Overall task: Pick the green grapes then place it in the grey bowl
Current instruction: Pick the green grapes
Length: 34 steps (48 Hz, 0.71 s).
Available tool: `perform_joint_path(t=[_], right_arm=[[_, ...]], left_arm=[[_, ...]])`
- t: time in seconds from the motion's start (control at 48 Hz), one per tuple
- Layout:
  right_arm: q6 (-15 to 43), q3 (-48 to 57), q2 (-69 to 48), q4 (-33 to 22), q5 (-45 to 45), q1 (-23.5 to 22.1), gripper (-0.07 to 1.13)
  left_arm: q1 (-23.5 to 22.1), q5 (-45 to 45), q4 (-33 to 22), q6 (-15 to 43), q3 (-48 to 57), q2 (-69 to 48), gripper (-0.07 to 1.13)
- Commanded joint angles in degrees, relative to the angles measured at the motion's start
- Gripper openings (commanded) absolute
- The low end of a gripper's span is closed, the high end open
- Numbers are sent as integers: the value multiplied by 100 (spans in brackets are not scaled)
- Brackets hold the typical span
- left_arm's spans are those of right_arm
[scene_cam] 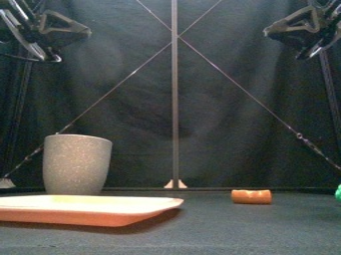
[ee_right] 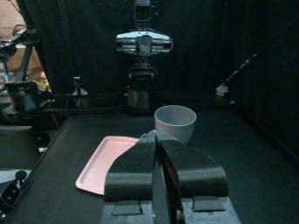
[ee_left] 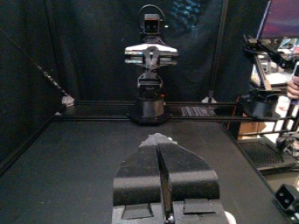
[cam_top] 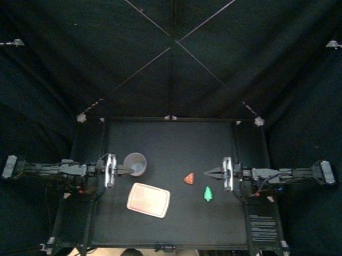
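Observation:
The green grapes (cam_top: pixel 209 194) lie on the black table right of the middle, a little in front of my right gripper (cam_top: pixel 222 175); in the front view only their edge (scene_cam: pixel 338 192) shows at the far right. The tall grey speckled cup (cam_top: pixel 135 163) stands upright at the left middle, close to my left gripper (cam_top: pixel 119 168). It also shows in the front view (scene_cam: pixel 76 162) and in the right wrist view (ee_right: pixel 176 122). Both grippers hover at their own sides, each shut and holding nothing: the left (ee_left: pixel 159 140) and the right (ee_right: pixel 156 138).
A flat pink tray (cam_top: pixel 150 200) lies in front of the cup, near the table's front. A small orange-red toy food (cam_top: pixel 191 179) sits between the cup and the grapes, seen low in the front view (scene_cam: pixel 250 196).

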Motion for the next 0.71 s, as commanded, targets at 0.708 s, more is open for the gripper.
perform_joint_path(t=[0.708], right_arm=[[2312, -123, 185, 2531, 3867, -229, 29]], left_arm=[[773, 1564, 123, 26, -483, 79, 13]])
